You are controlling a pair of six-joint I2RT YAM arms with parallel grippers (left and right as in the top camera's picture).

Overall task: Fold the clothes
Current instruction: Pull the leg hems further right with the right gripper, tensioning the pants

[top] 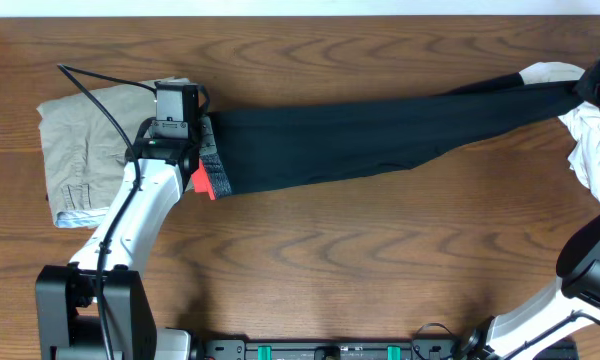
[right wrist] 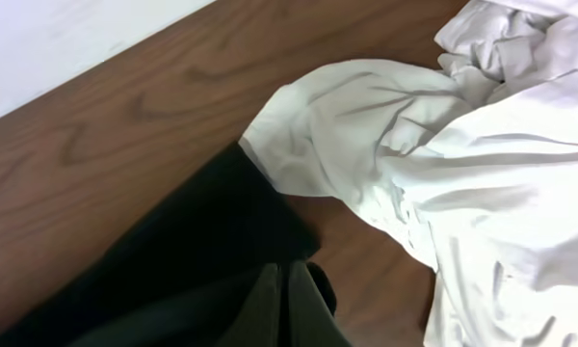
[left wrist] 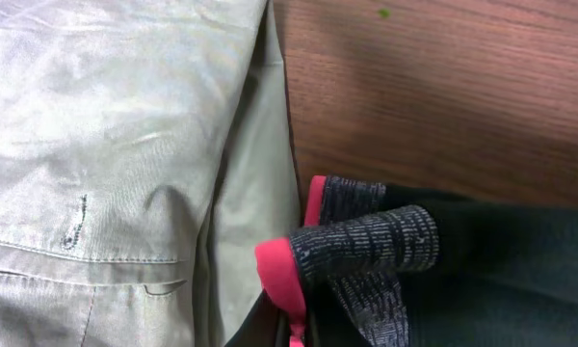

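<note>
Black leggings (top: pixel 380 135) with a grey-and-pink waistband (left wrist: pixel 366 246) are held up stretched above the table from left to far right. My left gripper (top: pixel 202 165) is shut on the waistband end; its jaws pinch the pink edge (left wrist: pixel 294 328). My right gripper (top: pixel 595 85) is shut on the leg end of the leggings (right wrist: pixel 222 260) at the far right; its fingers (right wrist: pixel 284 308) are pressed together with black cloth around them. The leg end is held up next to a white garment (right wrist: pixel 482 164).
Folded beige trousers (top: pixel 85 150) lie at the left, right beside the waistband (left wrist: pixel 106 164). A crumpled white garment (top: pixel 595 145) lies at the right edge. Bare wooden table (top: pixel 360 260) runs along the front.
</note>
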